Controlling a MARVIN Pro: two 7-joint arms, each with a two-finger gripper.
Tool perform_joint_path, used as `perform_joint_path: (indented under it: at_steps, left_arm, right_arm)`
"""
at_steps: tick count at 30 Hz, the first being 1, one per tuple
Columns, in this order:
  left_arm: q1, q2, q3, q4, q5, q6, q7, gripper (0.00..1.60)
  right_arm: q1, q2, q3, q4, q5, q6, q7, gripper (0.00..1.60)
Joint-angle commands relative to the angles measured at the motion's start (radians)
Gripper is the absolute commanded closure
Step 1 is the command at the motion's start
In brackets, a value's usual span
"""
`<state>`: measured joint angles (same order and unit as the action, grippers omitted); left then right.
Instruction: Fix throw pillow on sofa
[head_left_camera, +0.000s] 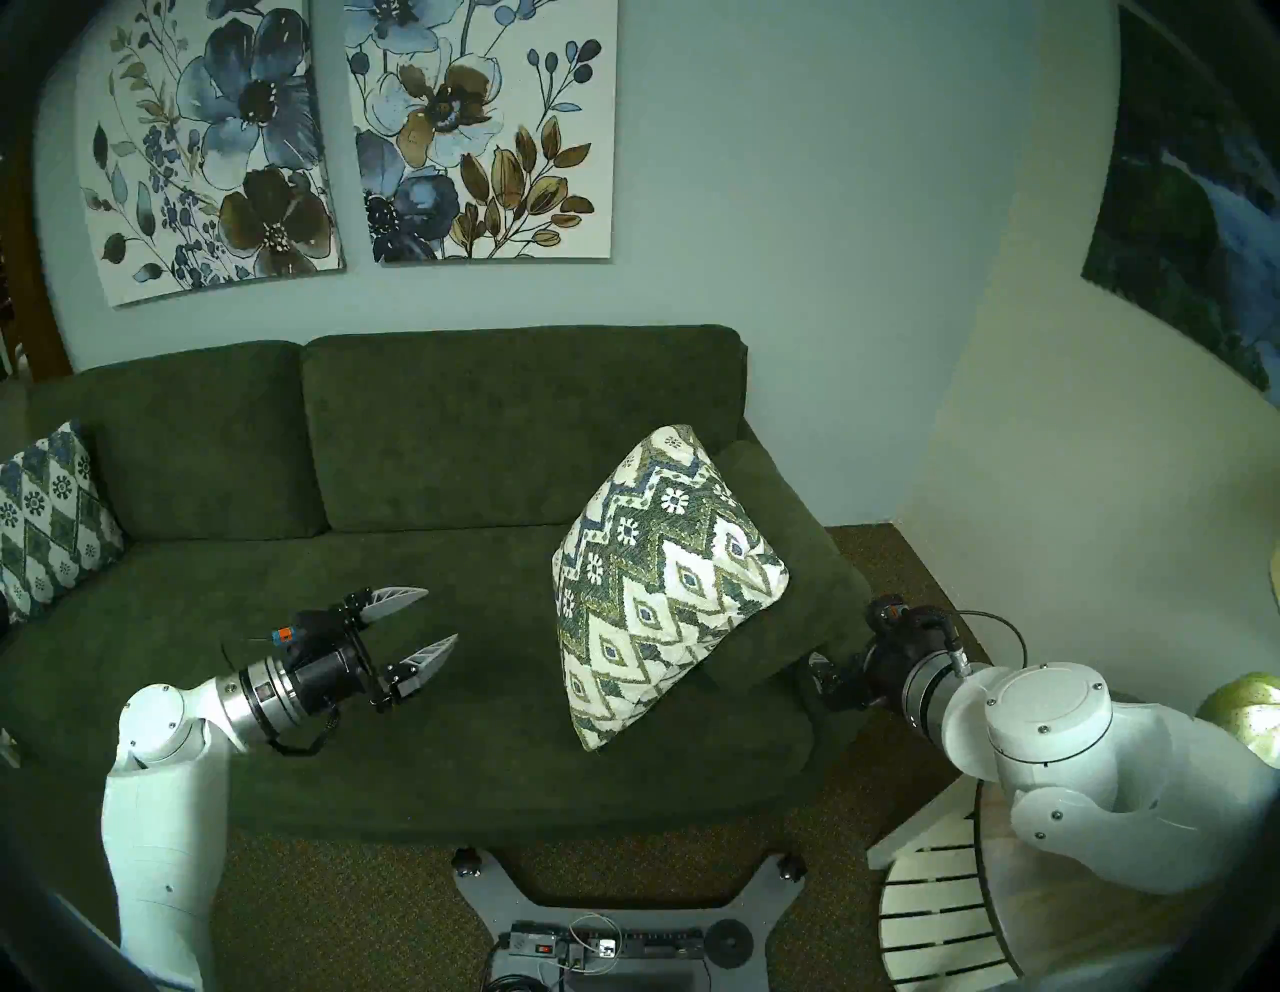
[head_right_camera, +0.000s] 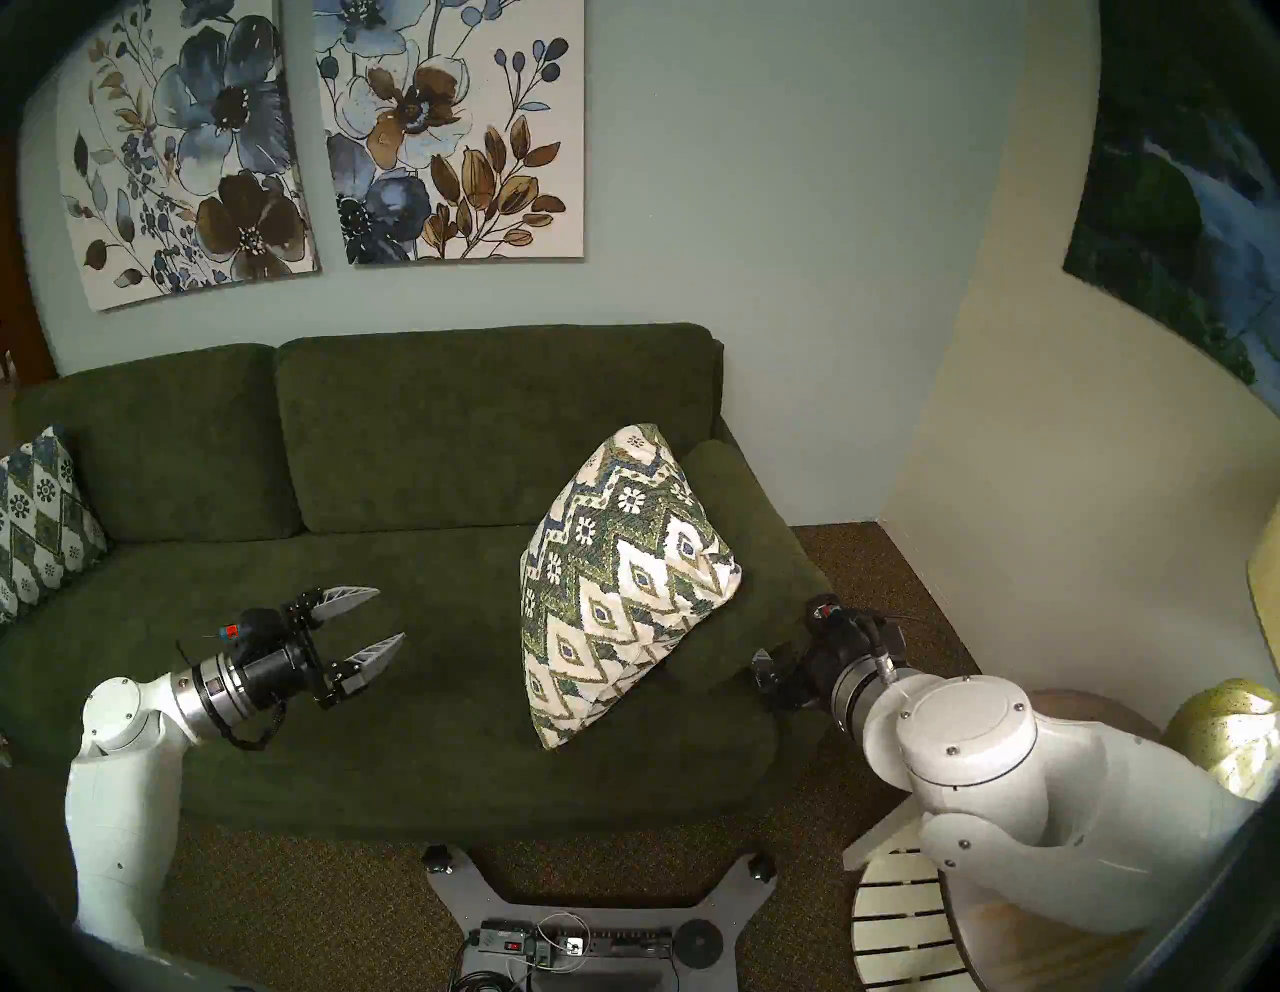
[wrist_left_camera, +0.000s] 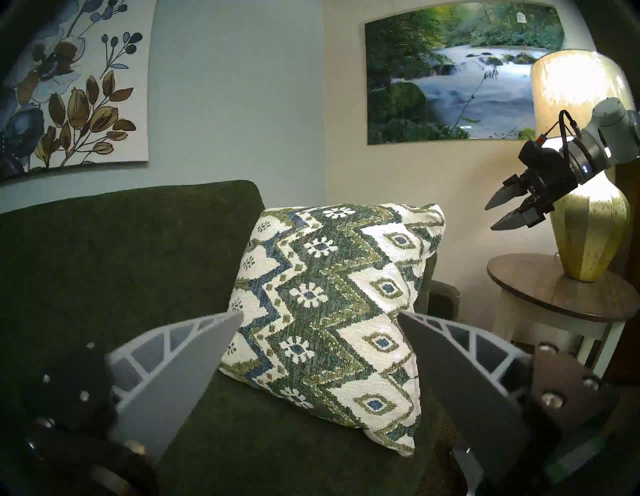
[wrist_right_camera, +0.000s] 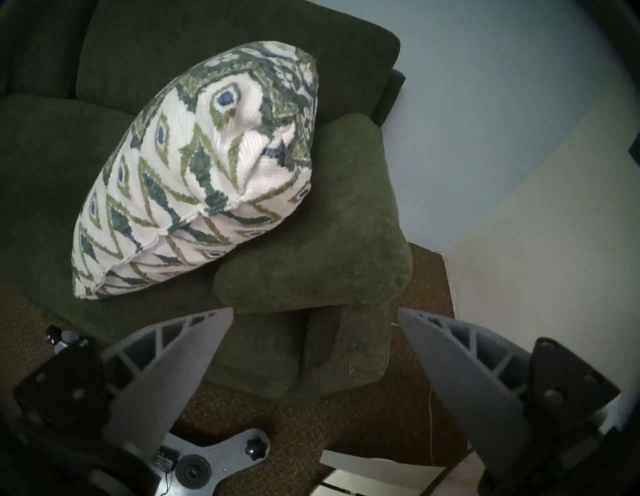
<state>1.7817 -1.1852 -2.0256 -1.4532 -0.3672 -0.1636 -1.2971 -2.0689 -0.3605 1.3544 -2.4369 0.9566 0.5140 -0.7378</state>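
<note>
Pillow propped at the sofa's right end

The throw pillow (head_left_camera: 658, 589) leans on the right armrest of the sofa (head_left_camera: 429, 429), apparently set there. The left gripper (head_left_camera: 409, 630) and right gripper (wrist_left_camera: 502, 213) hang wide, empty, apart from it.

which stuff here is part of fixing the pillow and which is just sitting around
Part of the job:
- throw pillow, propped on edge against the sofa's right arm
- sofa
- left claw, open, over the seat
- right claw, open, off the sofa's right end

Just sitting around:
- second patterned pillow at the left end
- lamp on the side table
- floral wall pictures
</note>
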Motion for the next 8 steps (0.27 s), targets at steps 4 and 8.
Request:
perform_joint_path:
  at_steps: [4, 8]
  left_arm:
    - [-0.006, 0.002, -0.003, -0.004, -0.002, -0.001, 0.001, 0.00]
    - [-0.006, 0.002, -0.003, -0.004, -0.002, -0.001, 0.001, 0.00]
  right_arm:
    - [-0.121, 0.060, 0.026, -0.007, -0.136, -0.162, 0.003, 0.00]
    - [-0.144, 0.069, 0.032, -0.007, -0.160, -0.193, 0.002, 0.00]
